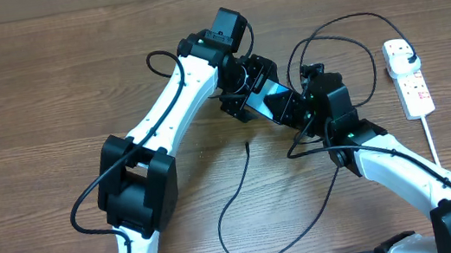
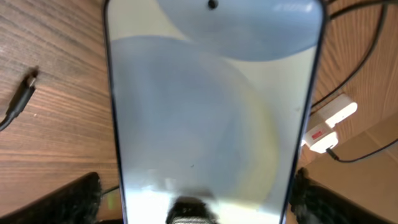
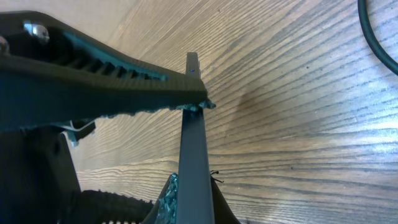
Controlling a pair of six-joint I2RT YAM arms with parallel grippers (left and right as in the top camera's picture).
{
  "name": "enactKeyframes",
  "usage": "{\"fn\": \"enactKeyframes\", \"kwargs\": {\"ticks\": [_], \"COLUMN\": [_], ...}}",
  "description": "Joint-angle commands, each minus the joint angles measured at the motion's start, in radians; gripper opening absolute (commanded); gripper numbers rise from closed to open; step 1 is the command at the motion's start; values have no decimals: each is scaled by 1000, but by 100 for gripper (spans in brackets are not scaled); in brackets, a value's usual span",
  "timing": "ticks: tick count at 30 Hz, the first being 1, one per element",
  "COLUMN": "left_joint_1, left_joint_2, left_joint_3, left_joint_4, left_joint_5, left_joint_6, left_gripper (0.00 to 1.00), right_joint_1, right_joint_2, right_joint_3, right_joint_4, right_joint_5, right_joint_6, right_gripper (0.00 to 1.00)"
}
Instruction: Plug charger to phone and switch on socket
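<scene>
The phone (image 1: 274, 101) is held above the table by my right gripper. My left gripper (image 1: 247, 93) is open around its long edges. In the left wrist view the pale blue screen (image 2: 205, 106) fills the frame between my fingers (image 2: 199, 202). My right gripper (image 1: 304, 109) is shut on the phone's other end. The right wrist view shows the phone edge-on (image 3: 194, 149) pinched between my fingertips (image 3: 196, 190). The charger's connector tip (image 1: 247, 145) lies loose on the table and also shows in the left wrist view (image 2: 28, 84). Its black plug (image 1: 408, 57) sits in the white socket strip (image 1: 413, 89).
The black charger cable (image 1: 239, 229) loops over the table in front of the grippers, and another loop (image 1: 352, 22) lies behind them. The strip's white cord (image 1: 433, 143) runs toward the front right. The strip also shows in the left wrist view (image 2: 329, 121).
</scene>
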Motion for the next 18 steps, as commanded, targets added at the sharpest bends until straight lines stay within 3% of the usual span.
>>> {"fn": "enactKeyframes", "kwargs": {"ticks": [1,10,18], "left_joint_1": [19,98,229], "left_joint_2": [-18,-18,-18], "left_joint_3": [27,27,28], "left_joint_4": [2,2,98], "left_joint_5": [-3,21,202], "left_joint_6": [85,158,272], "left_gripper": [100,100,100], "right_joint_1": [-21,-91,-125], "right_joint_2": [-2,-2,-2], "right_joint_3": [23,23,23], "right_joint_4": [18,80,147], "right_joint_5": [-24,-82,-110], "right_joint_6": [-27,-18,92], "right_gripper": [4,4,4]}}
